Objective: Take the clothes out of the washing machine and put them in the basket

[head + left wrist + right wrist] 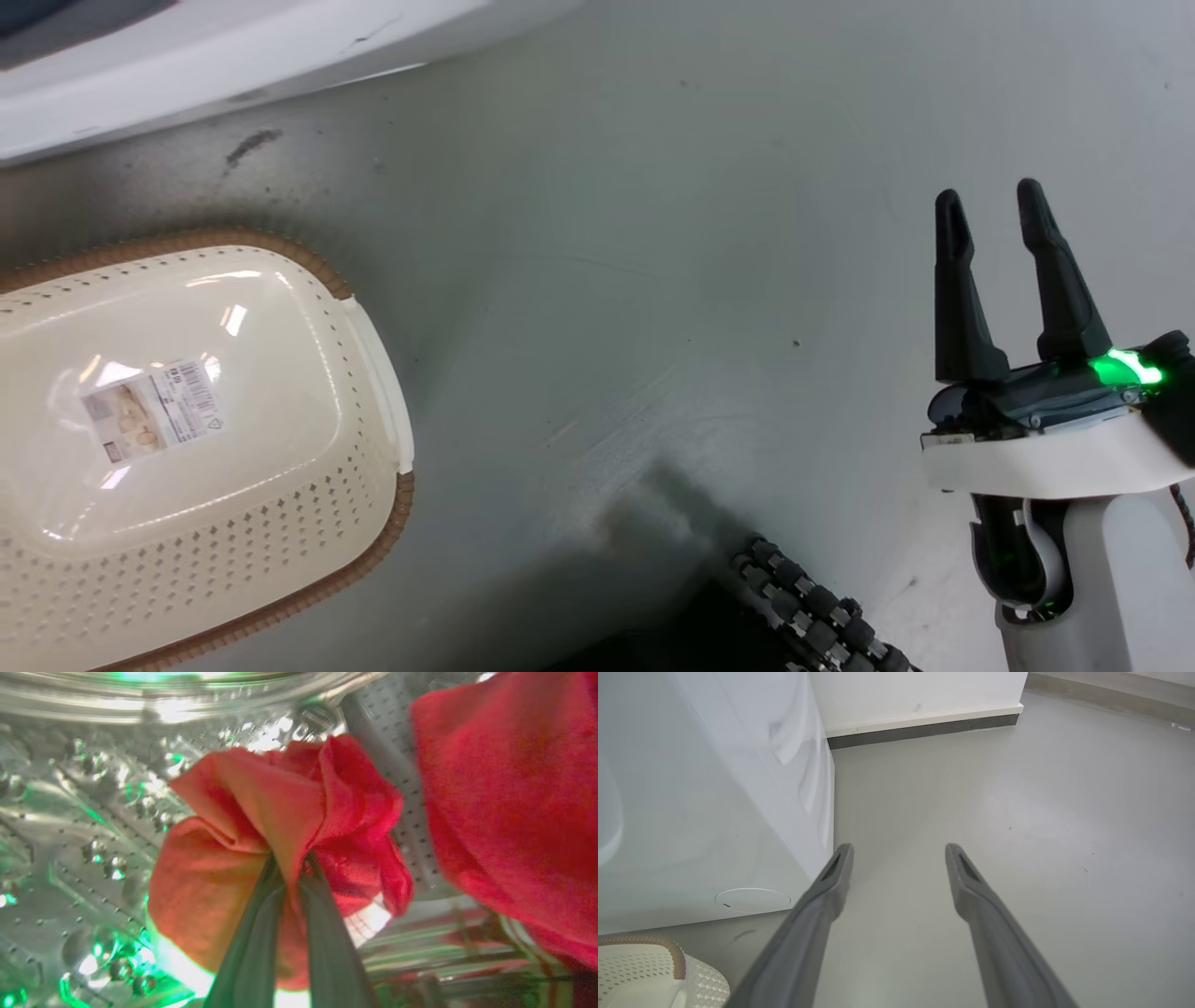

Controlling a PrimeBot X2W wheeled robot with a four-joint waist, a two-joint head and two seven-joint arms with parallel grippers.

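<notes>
Inside the washing machine's steel drum (pixel 70 826), my left gripper (pixel 289 868) is shut on a bunched red garment (pixel 243 812). A second red garment (pixel 509 812) hangs at the right of that view. The cream basket (pixel 187 448) with its brown rim lies on the floor at the left of the head view, with nothing in it; one corner of the basket (pixel 649 975) is at the lower left of the right wrist view. My right gripper (pixel 994 210) is open over bare floor at the right, and the same right gripper (pixel 899 851) holds nothing. The washing machine's white body (pixel 187 65) is at the top left.
The washer's white side panel (pixel 714 812) stands left of the right gripper. A white wall with a dark skirting (pixel 924 730) runs behind it. Grey floor (pixel 653 280) spreads between basket and right arm. A black ribbed cable (pixel 812 607) lies near the bottom edge.
</notes>
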